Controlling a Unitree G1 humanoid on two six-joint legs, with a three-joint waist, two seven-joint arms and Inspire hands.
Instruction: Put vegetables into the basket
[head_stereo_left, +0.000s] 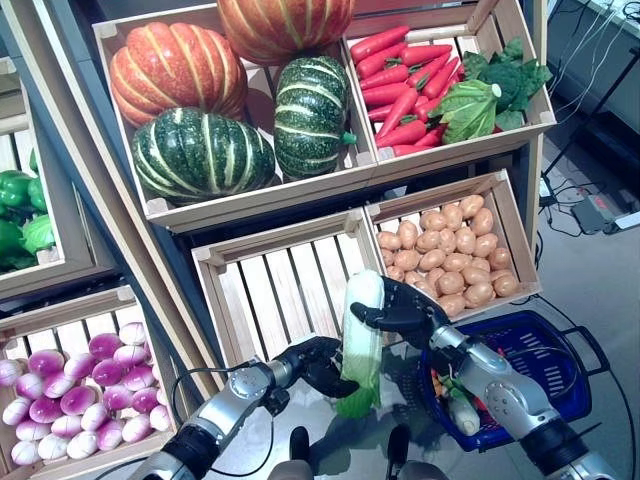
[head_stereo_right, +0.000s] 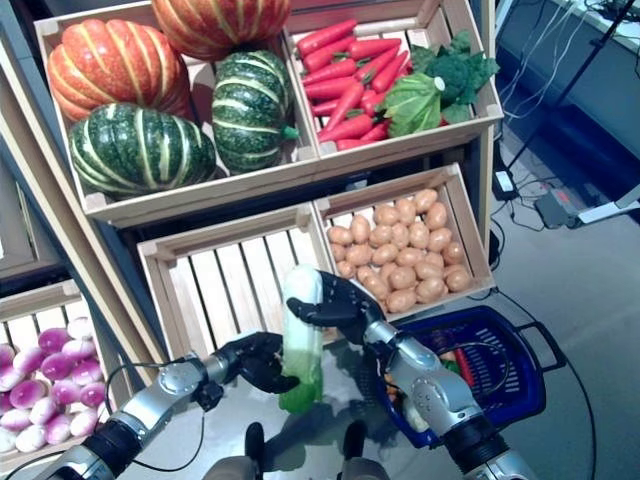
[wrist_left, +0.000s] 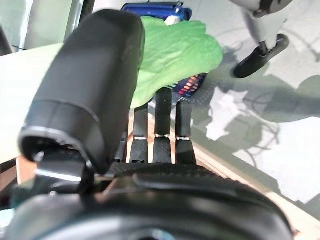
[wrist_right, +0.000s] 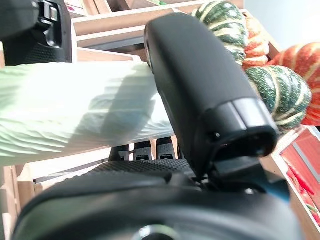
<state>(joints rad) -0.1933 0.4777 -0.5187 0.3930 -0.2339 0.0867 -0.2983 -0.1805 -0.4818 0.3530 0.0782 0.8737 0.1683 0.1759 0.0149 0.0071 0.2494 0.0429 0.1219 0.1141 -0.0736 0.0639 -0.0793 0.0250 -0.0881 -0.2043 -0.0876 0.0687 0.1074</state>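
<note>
A long cabbage (head_stereo_left: 362, 335), white at its top and leafy green at its base, is held upright in front of the empty slatted crate (head_stereo_left: 280, 285). My left hand (head_stereo_left: 320, 365) is shut on its lower part; in the left wrist view the thumb (wrist_left: 90, 90) lies over the green leaves (wrist_left: 175, 55). My right hand (head_stereo_left: 405, 315) is shut on its upper white part (wrist_right: 75, 110), with the thumb (wrist_right: 200, 90) across it. The blue basket (head_stereo_left: 545, 345) stands on the floor to the right, under my right forearm. It holds a white-and-green vegetable (head_stereo_left: 462, 412) and something orange.
The wooden stand rises right behind the cabbage, with a crate of small brown potatoes (head_stereo_left: 450, 255) just above the basket. A crate of purple-white turnips (head_stereo_left: 70, 390) is at the lower left. Cables lie on the floor at the right.
</note>
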